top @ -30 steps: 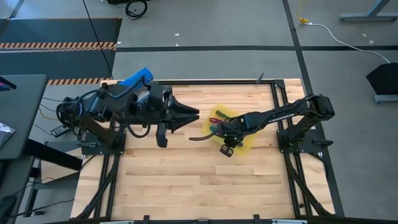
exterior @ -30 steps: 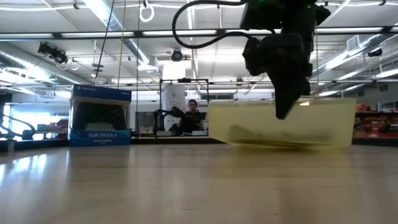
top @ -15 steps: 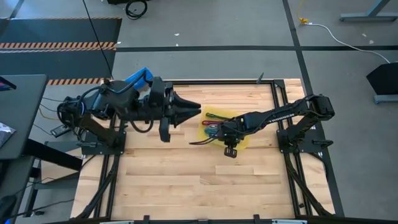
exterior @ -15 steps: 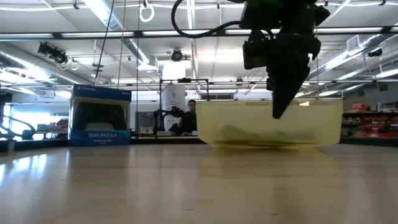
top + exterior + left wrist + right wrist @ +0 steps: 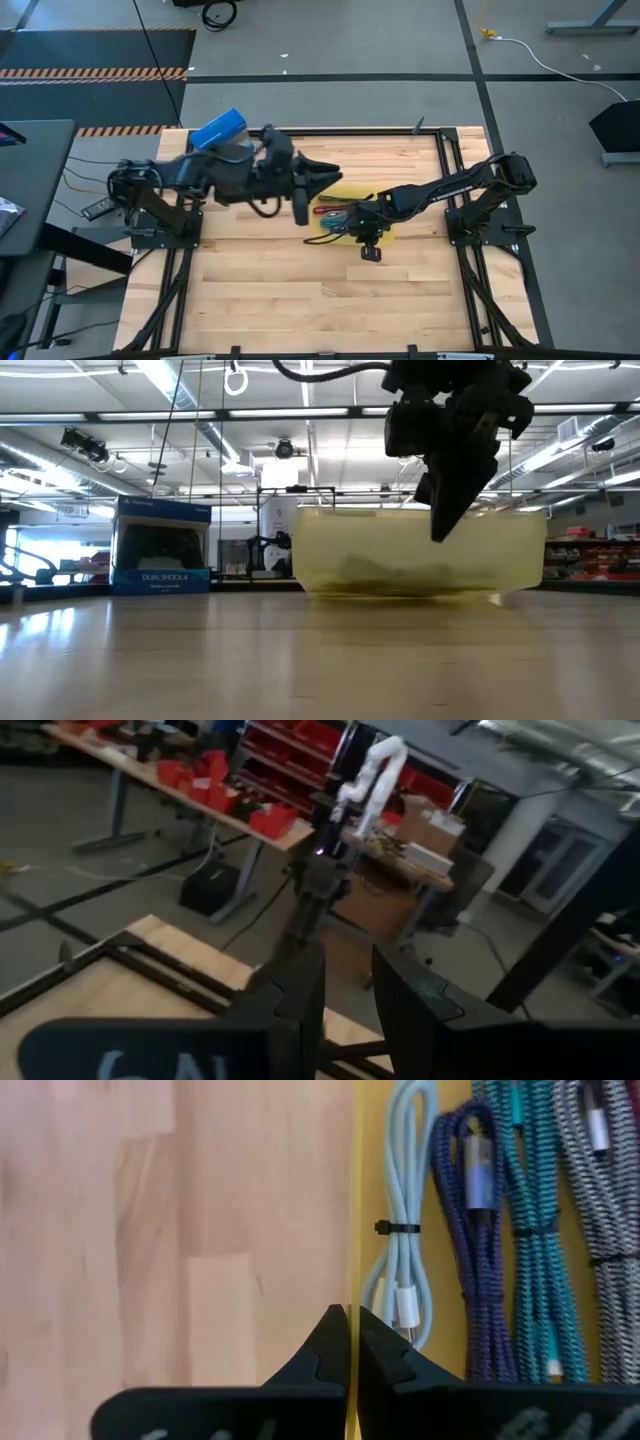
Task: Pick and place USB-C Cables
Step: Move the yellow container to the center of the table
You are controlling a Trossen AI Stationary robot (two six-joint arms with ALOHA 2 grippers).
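Observation:
The shallow yellow tray (image 5: pixel 349 192) sits mid-table and shows in the low view as a translucent wall (image 5: pixel 420 555). Inside lie USB-C cable bundles (image 5: pixel 335 212): pale blue (image 5: pixel 405 1230), purple (image 5: pixel 470 1230), teal (image 5: pixel 530 1230) and grey (image 5: pixel 600 1180). My right gripper (image 5: pixel 358 222) is shut on the tray's near wall. My left gripper (image 5: pixel 335 168) hovers above the tray's far-left side, fingers slightly open (image 5: pixel 348 990), touching nothing. My right gripper (image 5: pixel 350 1320) pinches the tray's near wall at its rim (image 5: pixel 351 1280), one finger inside the tray and one outside over the wood. The fingers (image 5: pixel 445 510) come from above, slanting down. The tray stays level, its bottom at the table.
A blue box (image 5: pixel 218 128) stands at the table's far-left corner, also seen across the table (image 5: pixel 160 547). Bare wood lies near of the tray (image 5: pixel 300 290). Black frame rails edge the table (image 5: pixel 440 150). A person sits in the room beyond (image 5: pixel 310 545).
My right gripper has turned, sliding the tray and its cables toward the table's left. My left arm has reached toward the table's right, bringing its gripper over the tray's far-left side.

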